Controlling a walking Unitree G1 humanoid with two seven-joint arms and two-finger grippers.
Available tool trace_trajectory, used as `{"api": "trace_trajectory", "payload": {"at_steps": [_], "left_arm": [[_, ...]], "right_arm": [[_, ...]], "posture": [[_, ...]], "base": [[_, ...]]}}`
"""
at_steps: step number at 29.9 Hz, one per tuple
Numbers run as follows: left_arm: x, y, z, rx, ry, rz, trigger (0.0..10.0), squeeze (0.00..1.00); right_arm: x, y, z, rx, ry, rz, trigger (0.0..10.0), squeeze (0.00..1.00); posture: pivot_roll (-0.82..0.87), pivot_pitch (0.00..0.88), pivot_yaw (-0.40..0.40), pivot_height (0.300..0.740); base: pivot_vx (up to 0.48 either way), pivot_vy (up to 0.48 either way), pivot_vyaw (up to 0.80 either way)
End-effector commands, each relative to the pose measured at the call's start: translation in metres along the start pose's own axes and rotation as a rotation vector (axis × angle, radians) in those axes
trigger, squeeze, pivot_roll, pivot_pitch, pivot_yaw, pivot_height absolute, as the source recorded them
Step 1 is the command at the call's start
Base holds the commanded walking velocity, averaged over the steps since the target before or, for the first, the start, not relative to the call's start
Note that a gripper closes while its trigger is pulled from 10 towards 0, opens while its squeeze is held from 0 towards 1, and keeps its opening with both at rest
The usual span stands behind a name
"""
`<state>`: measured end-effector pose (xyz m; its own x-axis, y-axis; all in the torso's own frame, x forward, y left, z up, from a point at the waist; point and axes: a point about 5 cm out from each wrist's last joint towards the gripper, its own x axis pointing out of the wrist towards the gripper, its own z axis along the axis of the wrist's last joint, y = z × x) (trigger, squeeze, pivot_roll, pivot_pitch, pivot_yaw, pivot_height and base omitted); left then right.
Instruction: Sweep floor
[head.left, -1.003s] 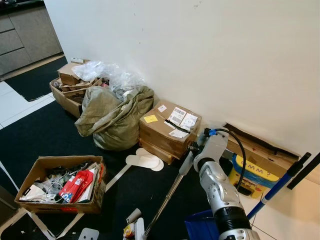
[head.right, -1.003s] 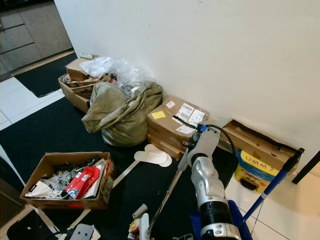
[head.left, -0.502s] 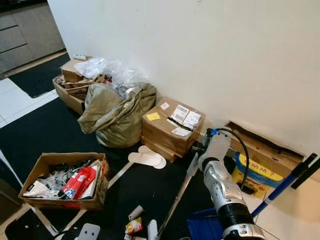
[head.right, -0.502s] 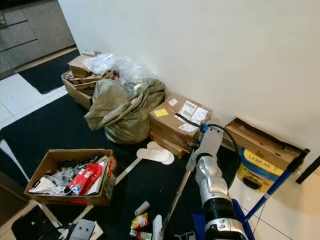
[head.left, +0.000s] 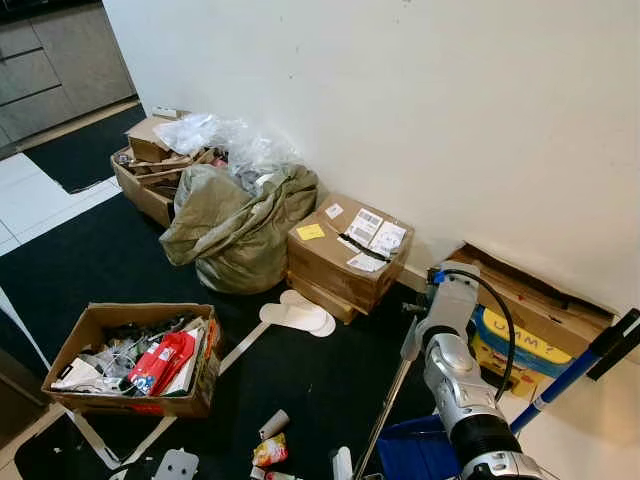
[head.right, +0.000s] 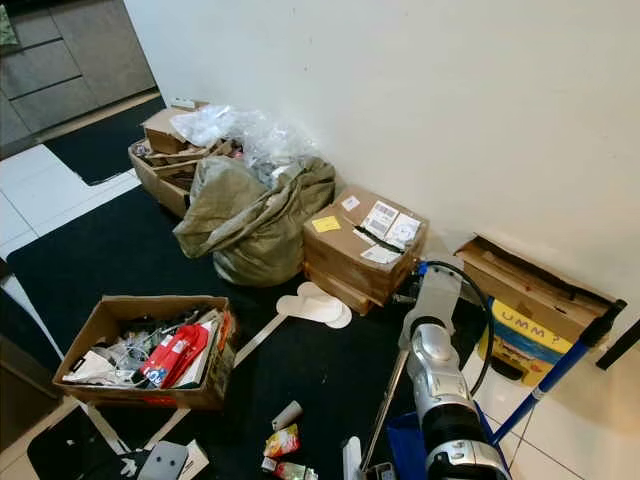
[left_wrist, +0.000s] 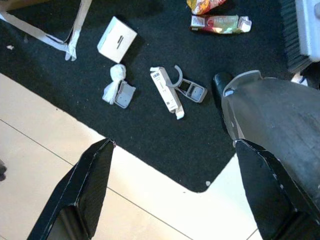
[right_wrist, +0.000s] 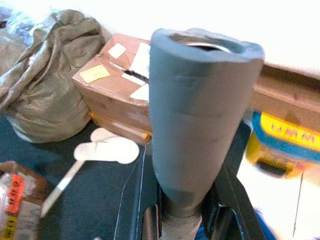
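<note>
You are facing a white wall (head.left: 480, 120) with a black carpet (head.left: 90, 270) spread at its foot and pale tile (head.left: 30, 200) beyond the carpet's left edge. Along the wall stand an olive sack (head.left: 235, 230), a taped cardboard box (head.left: 345, 250) and a flattened box with a yellow-and-blue carton (head.left: 520, 340) beside it. Nearer you, an open box of odds and ends (head.left: 130, 355) sits on the carpet, with bare carpet between it and the sack.

Your right arm (head.left: 455, 385) reaches forward and low, wrist near the taped box. In the right wrist view, the right gripper (right_wrist: 187, 212) has its fingers clamped on the grey broom handle (right_wrist: 197, 115), whose padded end stands just above them. The pole (head.left: 385, 415) runs down from the gripper to the left, toward small litter (head.left: 270, 450) on the carpet. A blue dustpan (head.left: 415, 450) sits on the floor below the arm, its blue stick (head.left: 570, 370) slanting up to the right.

In the left wrist view, the left gripper (left_wrist: 170, 190) hangs with fingers wide apart over the carpet's rounded corner, where it meets the tile. Scattered packets (left_wrist: 167, 95) lie on the carpet beyond it, well apart from the fingertips.
</note>
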<state>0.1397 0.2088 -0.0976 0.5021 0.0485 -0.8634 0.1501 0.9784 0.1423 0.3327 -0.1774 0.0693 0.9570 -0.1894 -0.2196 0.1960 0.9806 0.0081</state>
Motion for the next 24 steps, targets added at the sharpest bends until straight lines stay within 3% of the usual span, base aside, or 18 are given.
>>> {"api": "trace_trajectory", "payload": {"at_steps": [1, 3, 9, 18, 24], "left_arm": [[-0.002, 0.006, -0.008, 0.021, 0.022, 0.006, 10.0, 0.0], [-0.003, 0.006, -0.009, -0.004, 0.021, 0.014, 10.0, 0.0], [-0.003, 0.003, -0.013, -0.013, 0.026, 0.01, 10.0, 0.0], [-0.003, 0.0, -0.011, -0.018, 0.018, 0.003, 10.0, 0.0], [-0.003, 0.0, -0.011, -0.022, 0.018, 0.001, 10.0, 0.0]], "right_arm": [[-0.001, 0.002, 0.002, -0.03, -0.03, 0.008, 10.0, 0.0], [-0.002, 0.002, 0.009, -0.13, -0.104, 0.037, 10.0, 0.0], [-0.002, 0.005, 0.024, -0.292, -0.218, 0.132, 10.0, 0.0], [-0.001, 0.003, 0.029, -0.355, -0.263, 0.177, 10.0, 0.0], [-0.002, 0.007, 0.028, -0.34, -0.269, 0.22, 10.0, 0.0]], "posture": [[-0.09, 0.086, 0.044, 0.74], [-0.1, 0.083, 0.034, 0.74], [-0.12, 0.074, 0.035, 0.74], [-0.11, 0.083, 0.033, 0.74], [-0.12, 0.083, 0.032, 0.74]], "base": [[0.0, 0.0, 0.0], [0.0, 0.0, 0.0], [0.0, 0.0, 0.0], [0.0, 0.0, 0.0], [0.0, 0.0, 0.0]]}}
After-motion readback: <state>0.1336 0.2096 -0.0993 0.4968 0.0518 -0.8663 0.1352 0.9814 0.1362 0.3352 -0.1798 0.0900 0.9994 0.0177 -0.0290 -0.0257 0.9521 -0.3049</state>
